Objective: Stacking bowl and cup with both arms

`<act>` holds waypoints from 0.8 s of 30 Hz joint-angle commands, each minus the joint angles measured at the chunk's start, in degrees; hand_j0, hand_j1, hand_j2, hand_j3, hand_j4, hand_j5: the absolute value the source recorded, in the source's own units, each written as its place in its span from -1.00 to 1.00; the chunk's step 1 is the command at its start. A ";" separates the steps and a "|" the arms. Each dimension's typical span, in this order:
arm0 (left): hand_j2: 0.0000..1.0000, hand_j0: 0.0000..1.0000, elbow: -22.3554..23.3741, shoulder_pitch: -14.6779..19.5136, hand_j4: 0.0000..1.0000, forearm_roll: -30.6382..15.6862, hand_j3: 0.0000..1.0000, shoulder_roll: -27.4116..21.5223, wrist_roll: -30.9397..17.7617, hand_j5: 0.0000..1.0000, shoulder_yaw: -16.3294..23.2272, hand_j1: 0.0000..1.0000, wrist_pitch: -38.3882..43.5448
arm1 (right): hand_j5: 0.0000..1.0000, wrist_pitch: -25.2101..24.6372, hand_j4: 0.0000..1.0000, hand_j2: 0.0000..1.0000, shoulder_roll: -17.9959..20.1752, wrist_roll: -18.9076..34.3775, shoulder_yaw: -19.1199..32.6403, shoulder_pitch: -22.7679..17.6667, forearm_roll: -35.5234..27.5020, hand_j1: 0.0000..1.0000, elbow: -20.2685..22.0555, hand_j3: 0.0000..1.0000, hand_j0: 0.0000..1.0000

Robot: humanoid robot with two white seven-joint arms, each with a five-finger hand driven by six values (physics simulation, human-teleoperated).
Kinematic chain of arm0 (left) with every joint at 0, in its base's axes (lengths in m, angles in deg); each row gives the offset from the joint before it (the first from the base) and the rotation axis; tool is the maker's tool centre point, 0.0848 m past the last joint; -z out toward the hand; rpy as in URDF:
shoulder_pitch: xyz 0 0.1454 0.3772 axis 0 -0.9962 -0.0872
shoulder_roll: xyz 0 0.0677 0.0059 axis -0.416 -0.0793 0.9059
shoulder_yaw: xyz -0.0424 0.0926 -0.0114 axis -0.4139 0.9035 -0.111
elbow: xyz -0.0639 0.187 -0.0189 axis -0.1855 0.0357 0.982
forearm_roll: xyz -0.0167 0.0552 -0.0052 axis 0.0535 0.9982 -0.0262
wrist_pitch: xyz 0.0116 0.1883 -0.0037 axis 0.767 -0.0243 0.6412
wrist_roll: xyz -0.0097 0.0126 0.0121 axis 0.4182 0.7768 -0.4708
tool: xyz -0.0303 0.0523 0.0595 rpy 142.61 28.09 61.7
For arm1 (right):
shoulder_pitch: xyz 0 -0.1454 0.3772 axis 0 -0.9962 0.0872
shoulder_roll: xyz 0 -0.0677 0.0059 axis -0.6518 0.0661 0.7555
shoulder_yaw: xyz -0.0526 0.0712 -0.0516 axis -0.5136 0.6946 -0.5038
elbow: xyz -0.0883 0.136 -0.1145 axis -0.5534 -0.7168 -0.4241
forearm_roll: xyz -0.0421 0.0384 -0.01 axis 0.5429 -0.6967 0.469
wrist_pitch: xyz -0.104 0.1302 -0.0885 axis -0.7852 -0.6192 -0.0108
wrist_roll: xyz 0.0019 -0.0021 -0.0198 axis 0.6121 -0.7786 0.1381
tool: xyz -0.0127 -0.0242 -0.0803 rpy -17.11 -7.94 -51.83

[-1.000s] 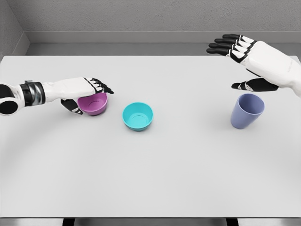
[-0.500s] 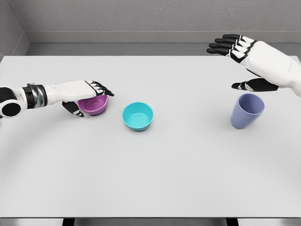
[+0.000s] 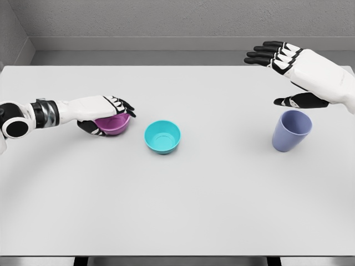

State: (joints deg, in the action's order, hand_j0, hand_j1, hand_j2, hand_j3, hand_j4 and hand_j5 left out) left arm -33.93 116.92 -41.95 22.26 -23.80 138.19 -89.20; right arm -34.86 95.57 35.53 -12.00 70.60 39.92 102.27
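The purple bowl sits on the table at the left, upright, just beside the teal bowl but not touching it. The cup stands on its own well off to the right, open end up and leaning slightly in this view.

Nothing is stacked yet. All three vessels rest separately on the table surface, so by my reading the task is at its very start: the grasps are being made, and every lift and placement is yet to come.

The left hand lies over the purple bowl, fingers draped across the rim and the thumb tucked low against the near wall. It looks closed on the bowl (whether the grip is firm enough to lift, the view does not settle). The bowl's base appears to be on the table.

The right hand hovers above and a little behind the cup, fingers spread and extended, thumb pointing left above the rim, holding nothing. There is a clear gap between thumb and cup.

What is left, as I judge it: lift the purple bowl and set it with the teal bowl, close the right hand on the cup, and bring the cup over to the bowls.
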 commanded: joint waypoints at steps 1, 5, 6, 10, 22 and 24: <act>0.51 0.51 -0.35 0.00 0.51 -0.57 0.51 -0.03 0.07 0.51 -0.43 0.51 0.09 | 1.00 -0.10 1.00 1.00 0.24 0.04 0.02 0.00 -0.41 1.00 0.09 1.00 1.00; 0.52 0.52 -1.23 -0.18 0.52 -0.83 0.52 -0.47 0.07 0.52 -1.57 0.52 0.09 | 1.00 -0.10 1.00 1.00 0.15 -0.04 0.02 0.09 -0.32 1.00 0.44 1.00 1.00; 0.52 0.52 -1.76 -0.18 0.52 -0.83 0.52 -0.64 0.07 0.52 -2.19 0.52 0.09 | 1.00 -0.10 1.00 1.00 0.33 -0.04 0.02 0.00 -0.32 1.00 0.44 1.00 1.00; 0.53 0.53 -2.64 0.09 0.53 -0.92 0.53 -0.91 0.07 0.53 -2.98 0.53 0.09 | 1.00 -0.10 1.00 1.00 1.47 -0.04 0.54 -0.79 -0.41 1.00 0.53 1.00 1.00; 0.54 0.54 -4.22 0.09 0.54 -0.92 0.54 -1.17 0.07 0.54 -4.83 0.54 0.09 | 1.00 -0.10 1.00 1.00 4.36 0.05 10.29 -3.96 -0.06 1.00 1.15 1.00 1.00; 0.54 0.54 -4.31 0.17 0.54 -0.92 0.54 -0.99 0.07 0.54 -4.91 0.54 0.09 | 1.00 -0.10 1.00 1.00 6.57 0.05 11.09 -2.46 -0.06 1.00 1.15 1.00 1.00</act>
State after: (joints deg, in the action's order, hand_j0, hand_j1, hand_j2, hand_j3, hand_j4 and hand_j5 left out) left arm -37.85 117.09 -42.51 21.18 -23.78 133.47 -89.20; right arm -34.88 100.18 35.59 -2.37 68.57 40.12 103.34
